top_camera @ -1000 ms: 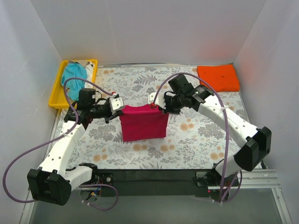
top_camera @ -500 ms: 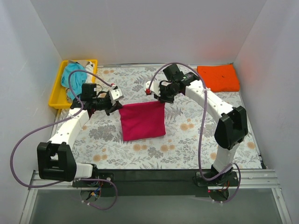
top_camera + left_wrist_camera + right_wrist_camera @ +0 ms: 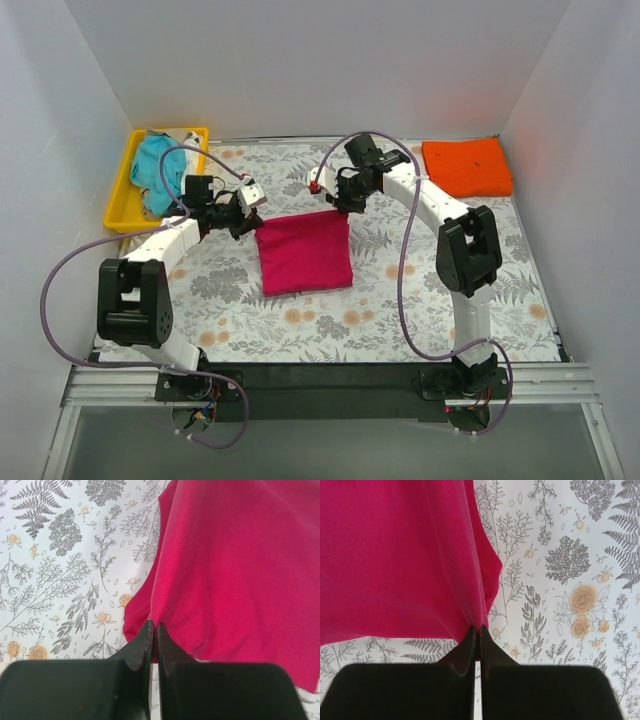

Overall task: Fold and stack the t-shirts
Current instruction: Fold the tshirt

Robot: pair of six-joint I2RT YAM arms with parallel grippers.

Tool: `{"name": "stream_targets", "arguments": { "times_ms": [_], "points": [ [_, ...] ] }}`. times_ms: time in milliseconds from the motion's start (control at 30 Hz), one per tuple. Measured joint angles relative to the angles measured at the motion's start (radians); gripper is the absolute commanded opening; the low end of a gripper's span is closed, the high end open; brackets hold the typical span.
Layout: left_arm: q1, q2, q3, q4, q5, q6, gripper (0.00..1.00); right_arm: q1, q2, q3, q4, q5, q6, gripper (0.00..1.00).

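Observation:
A magenta-pink t-shirt (image 3: 302,255), folded to a rough square, lies in the middle of the floral table. My left gripper (image 3: 254,219) is shut on its far left corner; the wrist view shows the cloth (image 3: 235,565) pinched between the black fingers (image 3: 142,642). My right gripper (image 3: 344,207) is shut on its far right corner, with the cloth (image 3: 400,555) pulled taut into the fingers (image 3: 487,642). A folded orange t-shirt (image 3: 467,166) lies at the far right corner. A teal t-shirt (image 3: 160,160) lies bunched in the yellow tray (image 3: 124,195), with a bit of white cloth (image 3: 186,137) at its far end.
The yellow tray stands at the far left edge of the table. White walls close in the back and both sides. Purple cables loop over both arms. The floral tablecloth (image 3: 400,300) shows around the pink shirt.
Both grippers have moved toward the far side, drawing the pink shirt's top edge back and laying it flatter. Both arms have stretched out farther from their bases.

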Motion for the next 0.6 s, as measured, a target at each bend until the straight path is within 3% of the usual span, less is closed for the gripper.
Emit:
{"name": "stream_targets", "arguments": {
  "times_ms": [533,600],
  "points": [
    [0.0,0.217,0.064,0.131,-0.057,-0.05,0.0,-0.029,0.159,0.058,0.093,0.002,-0.005,0.02],
    [0.0,0.228,0.066,0.146,-0.066,-0.06,0.1,-0.029,0.165,0.061,0.103,0.006,-0.002,0.21]
  ]
}}
